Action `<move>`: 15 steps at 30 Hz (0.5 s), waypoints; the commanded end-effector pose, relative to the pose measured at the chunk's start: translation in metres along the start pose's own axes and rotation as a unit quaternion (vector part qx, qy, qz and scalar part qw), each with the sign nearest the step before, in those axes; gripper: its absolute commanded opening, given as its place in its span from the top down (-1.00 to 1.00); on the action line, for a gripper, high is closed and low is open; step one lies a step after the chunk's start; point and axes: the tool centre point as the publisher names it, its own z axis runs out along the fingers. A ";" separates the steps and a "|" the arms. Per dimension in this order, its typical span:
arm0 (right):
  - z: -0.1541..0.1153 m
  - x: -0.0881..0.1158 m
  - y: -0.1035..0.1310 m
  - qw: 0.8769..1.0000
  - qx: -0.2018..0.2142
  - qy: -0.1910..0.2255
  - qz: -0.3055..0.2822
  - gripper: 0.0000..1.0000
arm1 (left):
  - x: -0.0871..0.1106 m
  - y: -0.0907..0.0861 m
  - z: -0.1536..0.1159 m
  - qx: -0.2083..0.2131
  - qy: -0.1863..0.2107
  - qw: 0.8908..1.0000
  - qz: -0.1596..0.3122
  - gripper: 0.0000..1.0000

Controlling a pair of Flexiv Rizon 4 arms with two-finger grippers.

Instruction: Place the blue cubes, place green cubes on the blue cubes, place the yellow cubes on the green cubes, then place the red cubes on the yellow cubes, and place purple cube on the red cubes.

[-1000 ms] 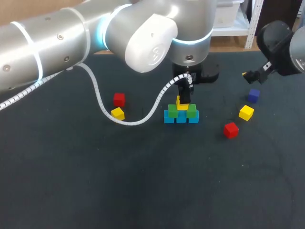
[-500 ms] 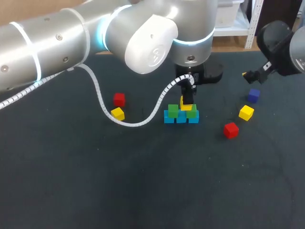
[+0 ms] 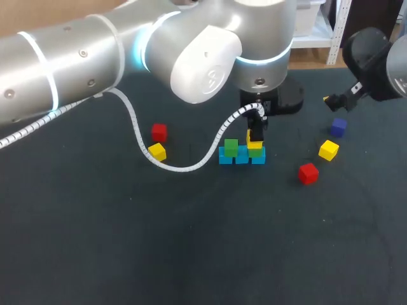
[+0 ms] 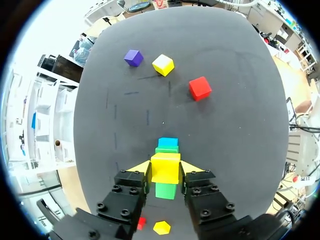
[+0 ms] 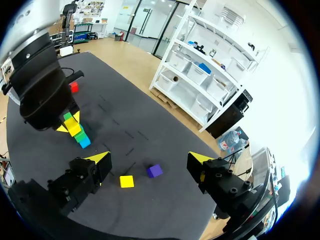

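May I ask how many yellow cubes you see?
3 yellow cubes: one in the left gripper over the stack, one by the leftmost red cube, one by the purple cube.

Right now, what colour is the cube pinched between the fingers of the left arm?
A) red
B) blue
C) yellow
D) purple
C: in the left wrist view, the left gripper is shut on a yellow cube, directly above a green cube.
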 end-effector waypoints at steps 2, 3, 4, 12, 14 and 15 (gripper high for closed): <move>0.000 0.002 0.001 1.000 0.004 -0.005 0.001 -1.00 | -0.001 0.002 0.001 0.002 0.003 1.000 0.001 0.36; 0.000 0.002 0.001 1.000 0.004 -0.005 0.001 -1.00 | -0.001 0.002 0.001 0.003 0.003 1.000 0.003 0.28; 0.000 0.002 0.001 1.000 0.004 -0.005 0.001 -1.00 | -0.001 0.001 0.000 0.003 0.003 1.000 0.004 0.12; 0.000 0.002 0.001 1.000 0.004 -0.005 0.001 -1.00 | 0.001 0.000 -0.002 0.003 0.004 1.000 0.000 -1.00; 0.000 0.002 0.001 1.000 0.004 -0.005 0.001 -1.00 | 0.002 0.000 -0.002 0.004 0.006 1.000 0.000 -1.00; 0.000 0.002 0.001 1.000 0.004 -0.005 0.001 -1.00 | 0.003 0.000 -0.001 0.011 0.011 1.000 0.002 -1.00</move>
